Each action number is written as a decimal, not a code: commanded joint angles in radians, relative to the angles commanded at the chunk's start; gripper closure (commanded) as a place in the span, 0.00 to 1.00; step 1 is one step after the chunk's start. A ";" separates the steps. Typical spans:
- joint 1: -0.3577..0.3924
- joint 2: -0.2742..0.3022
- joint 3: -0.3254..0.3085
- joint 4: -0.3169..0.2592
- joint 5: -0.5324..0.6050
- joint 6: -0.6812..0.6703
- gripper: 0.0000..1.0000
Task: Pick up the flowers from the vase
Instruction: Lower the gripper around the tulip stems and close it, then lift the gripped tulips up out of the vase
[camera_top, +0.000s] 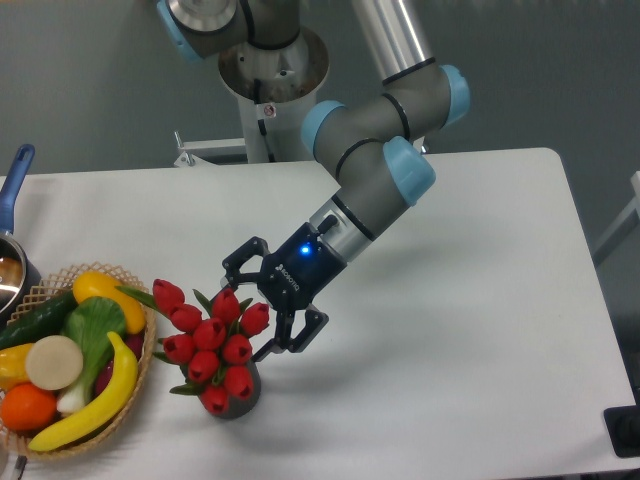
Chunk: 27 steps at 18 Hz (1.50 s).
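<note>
The flowers (208, 340), a bunch of red tulip buds with green leaves, stand in the short dark grey vase (238, 398) near the table's front left. My gripper (245, 312) comes in from the right, tilted down to the left, and is open. Its upper finger is just above the top right buds and its lower finger is right of the bunch, so the rightmost buds lie between the fingers. Whether a finger touches a bud I cannot tell.
A wicker basket (135, 390) with a banana, green vegetables and other fruit stands immediately left of the vase. A blue-handled pot (14, 195) sits at the far left edge. The robot's base column (270, 110) rises behind the table.
</note>
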 joint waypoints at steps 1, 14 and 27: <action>-0.005 -0.005 0.000 0.000 0.000 0.000 0.00; -0.028 -0.025 0.017 0.002 0.000 0.000 0.20; -0.028 -0.020 0.011 0.000 -0.003 -0.002 0.57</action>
